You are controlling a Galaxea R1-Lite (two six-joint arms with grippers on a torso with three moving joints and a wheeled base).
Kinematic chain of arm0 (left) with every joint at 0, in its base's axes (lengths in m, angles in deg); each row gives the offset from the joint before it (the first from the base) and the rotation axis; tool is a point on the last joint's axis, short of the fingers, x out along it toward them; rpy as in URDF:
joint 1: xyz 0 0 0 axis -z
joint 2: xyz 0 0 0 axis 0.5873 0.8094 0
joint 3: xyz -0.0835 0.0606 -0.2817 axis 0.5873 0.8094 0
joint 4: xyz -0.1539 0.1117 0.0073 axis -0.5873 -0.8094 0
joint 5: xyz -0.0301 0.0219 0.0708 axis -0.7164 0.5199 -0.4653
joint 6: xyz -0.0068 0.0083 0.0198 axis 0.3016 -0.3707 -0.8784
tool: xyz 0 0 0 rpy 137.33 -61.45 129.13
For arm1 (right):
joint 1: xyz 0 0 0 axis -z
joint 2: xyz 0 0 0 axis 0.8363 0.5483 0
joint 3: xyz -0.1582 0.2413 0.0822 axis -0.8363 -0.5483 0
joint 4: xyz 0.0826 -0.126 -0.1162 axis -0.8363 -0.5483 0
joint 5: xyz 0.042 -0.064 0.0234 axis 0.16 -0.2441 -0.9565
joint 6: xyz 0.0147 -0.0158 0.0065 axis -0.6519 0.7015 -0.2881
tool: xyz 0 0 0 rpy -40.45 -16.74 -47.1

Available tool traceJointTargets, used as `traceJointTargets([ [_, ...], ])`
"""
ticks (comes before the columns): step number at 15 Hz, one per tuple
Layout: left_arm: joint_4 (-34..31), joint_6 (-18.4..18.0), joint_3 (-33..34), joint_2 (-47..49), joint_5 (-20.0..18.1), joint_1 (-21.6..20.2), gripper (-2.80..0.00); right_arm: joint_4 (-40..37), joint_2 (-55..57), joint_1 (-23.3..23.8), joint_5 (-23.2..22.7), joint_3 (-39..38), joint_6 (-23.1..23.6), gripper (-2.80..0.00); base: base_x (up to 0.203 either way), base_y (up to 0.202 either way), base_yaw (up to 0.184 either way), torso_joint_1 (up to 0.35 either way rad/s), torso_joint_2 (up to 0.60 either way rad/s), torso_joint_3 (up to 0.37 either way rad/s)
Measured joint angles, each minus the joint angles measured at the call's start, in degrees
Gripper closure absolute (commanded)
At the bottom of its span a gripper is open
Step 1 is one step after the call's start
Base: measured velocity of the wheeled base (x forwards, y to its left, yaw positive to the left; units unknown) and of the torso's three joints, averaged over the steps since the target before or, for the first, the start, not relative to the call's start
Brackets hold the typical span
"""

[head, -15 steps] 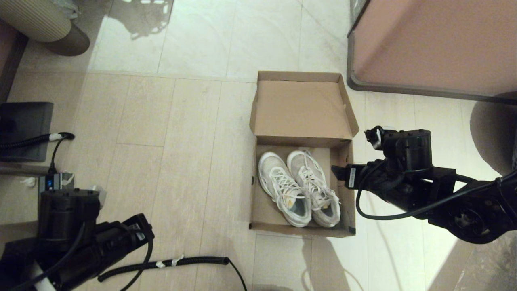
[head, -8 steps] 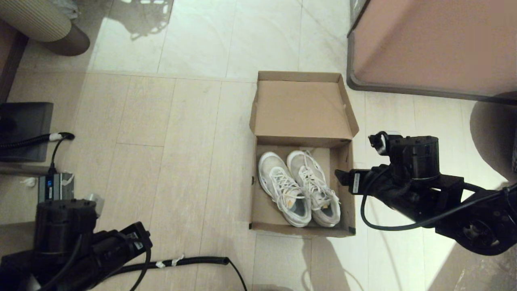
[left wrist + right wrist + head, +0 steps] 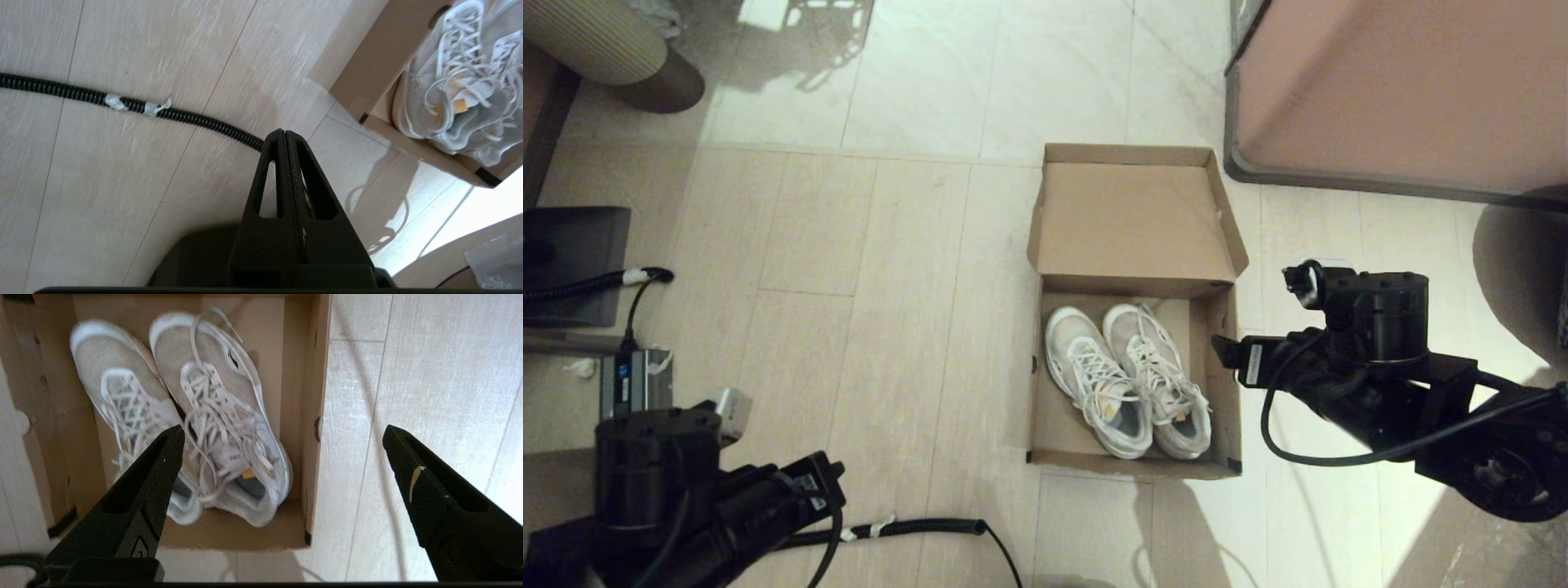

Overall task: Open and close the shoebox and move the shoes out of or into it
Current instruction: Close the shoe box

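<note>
The brown cardboard shoebox (image 3: 1225, 408) stands on the floor with its hinged lid (image 3: 1135, 220) folded back and open. Both white lace-up shoes (image 3: 1127, 380) lie side by side inside it, toes toward the lid. My right gripper (image 3: 1227, 353) hovers just outside the box's right wall, open and empty. In the right wrist view its gripper (image 3: 282, 430) straddles that wall (image 3: 316, 396), one finger over the shoes (image 3: 212, 416) and the other over bare floor. My left gripper (image 3: 284, 132) is shut on nothing, held well above the floor at the near left (image 3: 825, 478), well away from the box (image 3: 367, 69).
A large pinkish-brown cabinet (image 3: 1405, 90) stands at the far right, close behind the box. A black corrugated cable (image 3: 890, 531) runs along the floor near my left arm. A dark block (image 3: 572, 261) and a small adapter (image 3: 633, 380) sit at the left edge.
My right arm has barely moved, still just beside the box wall, jaws still open. The left arm has shifted a little. Box and shoes have not moved.
</note>
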Motion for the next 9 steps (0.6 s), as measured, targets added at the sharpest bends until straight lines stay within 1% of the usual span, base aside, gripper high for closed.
traceJointTargets([
  [2, 0.0, -0.1, 0.2, 0.3, 0.0, 0.0, 0.0, 0.1, -0.8, -0.1, 0.2, -1.8, 0.1, -2.8, 0.0, 0.0, 0.0, 0.0, 0.0, 0.0],
  [4, 0.0, -0.6, 0.1, 0.5, 0.0, 0.1, 0.0, 0.1, -1.3, -0.1, 2.9, -3.0, -0.2, -2.8, 0.0, 0.0, 0.0, 0.0, 0.0, 0.0],
  [6, 0.1, -2.9, -0.9, 0.7, -0.6, 0.1, 0.0, 0.4, -1.6, -0.1, 4.6, -3.5, -0.9, -2.8, 0.0, 0.0, 0.0, 0.0, 0.0, 0.0],
  [9, 1.8, -7.4, -5.0, 3.5, -2.1, 0.2, 0.0, 1.0, -1.7, 0.0, 5.6, -3.8, -1.2, -2.8, 0.0, 0.0, 0.0, 0.0, 0.0, 0.0],
])
